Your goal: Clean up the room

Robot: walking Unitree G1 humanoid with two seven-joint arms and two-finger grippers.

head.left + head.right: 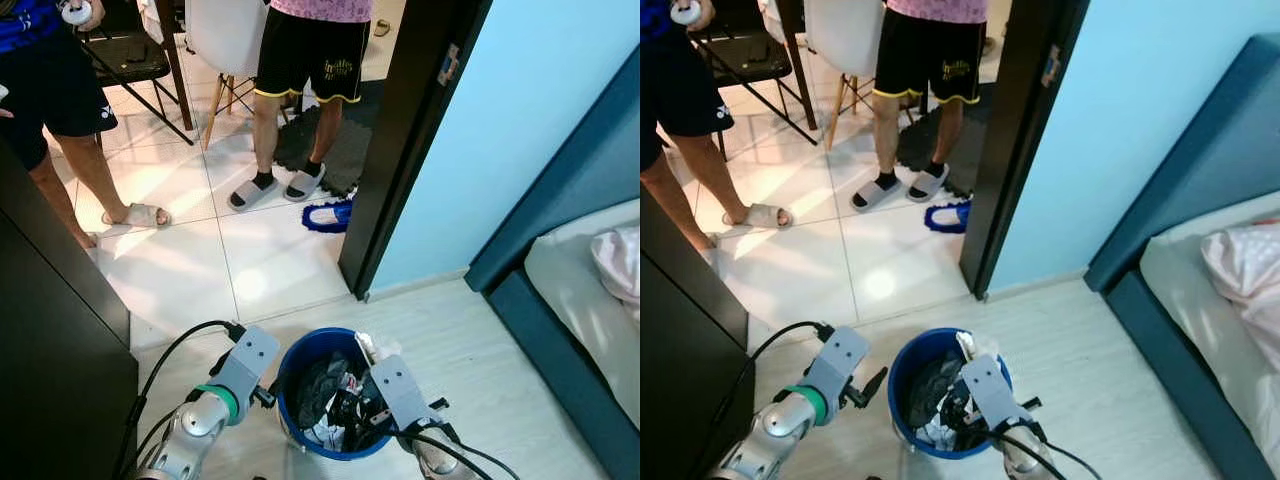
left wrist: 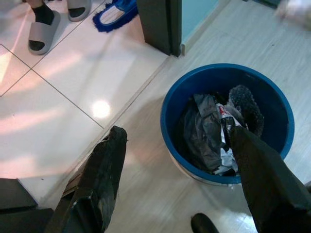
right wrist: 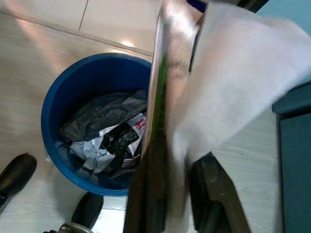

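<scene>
- A blue bucket (image 1: 300, 352) is seen standing on the pale wood floor (image 1: 480, 350), right in front of the robot and just inside the dark door frame (image 1: 400, 150).
- It's already stuffed with junk: dark crumpled plastic bags (image 2: 201, 131) plus some white and red wrappers (image 3: 138, 124).
- The right tool (image 3: 187, 160) is held over the bucket's right rim, clenched on a white paper tissue (image 3: 238, 82) together with something shiny and foil-like (image 3: 165, 73); that second bit is too blurred to be identified.
- In the head view the white tissue (image 1: 375, 347) can be spotted poking up at the bucket's far right edge.
- The left tool (image 2: 170, 160) is kept released, fingers (image 2: 104, 170) spread wide with nothing between them, just beside the bucket's left side.
- Past the doorway, two people are parked on the white tile floor (image 1: 260, 260): one in black shorts and grey slides (image 1: 250, 190), the other at the left edge in a blue shirt.
- A blue mop head (image 1: 330, 214) is left lying on the tiles near the door frame.
- A bed (image 1: 580, 290) with a pinkish cloth (image 1: 620, 260) on it is seen at the right.
</scene>
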